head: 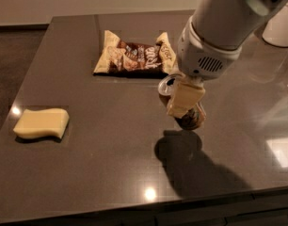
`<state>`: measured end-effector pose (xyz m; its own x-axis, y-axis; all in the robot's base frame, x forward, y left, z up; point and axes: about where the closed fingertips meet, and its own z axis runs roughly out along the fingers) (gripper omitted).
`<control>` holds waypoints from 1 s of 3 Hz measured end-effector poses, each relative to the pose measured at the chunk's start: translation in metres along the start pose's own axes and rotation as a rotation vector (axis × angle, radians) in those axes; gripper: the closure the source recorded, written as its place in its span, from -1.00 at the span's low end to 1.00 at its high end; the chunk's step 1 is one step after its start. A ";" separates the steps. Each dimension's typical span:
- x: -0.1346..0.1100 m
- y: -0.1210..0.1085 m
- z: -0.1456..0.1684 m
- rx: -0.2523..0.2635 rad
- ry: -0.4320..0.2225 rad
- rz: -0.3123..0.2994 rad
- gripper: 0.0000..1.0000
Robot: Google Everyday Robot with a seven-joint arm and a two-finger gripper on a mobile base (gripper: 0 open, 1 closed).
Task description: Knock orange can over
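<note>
The orange can (193, 118) is tilted, with its silver top (166, 85) pointing to the upper left. It hangs a little above the dark table (97, 126), near the middle and just in front of the chip bag. Its shadow lies on the table below it. My gripper (183, 99) comes down from the upper right on a big white arm (219, 27). It is shut on the can, and one cream finger (184, 97) lies across the can's side. The other finger is hidden.
A brown-and-cream chip bag (134, 55) lies flat behind the can. A pale yellow sponge (41, 123) lies at the left of the table. The table's front edge (134, 211) runs along the bottom. A white object (280, 27) stands at the far right.
</note>
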<state>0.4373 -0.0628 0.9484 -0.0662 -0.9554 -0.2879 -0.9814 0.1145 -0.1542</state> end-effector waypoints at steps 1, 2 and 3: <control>0.023 -0.002 0.011 -0.050 0.167 -0.058 1.00; 0.037 -0.008 0.022 -0.096 0.272 -0.095 0.65; 0.044 -0.014 0.032 -0.123 0.328 -0.125 0.19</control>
<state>0.4535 -0.0980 0.9072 0.0210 -0.9986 0.0476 -0.9985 -0.0233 -0.0486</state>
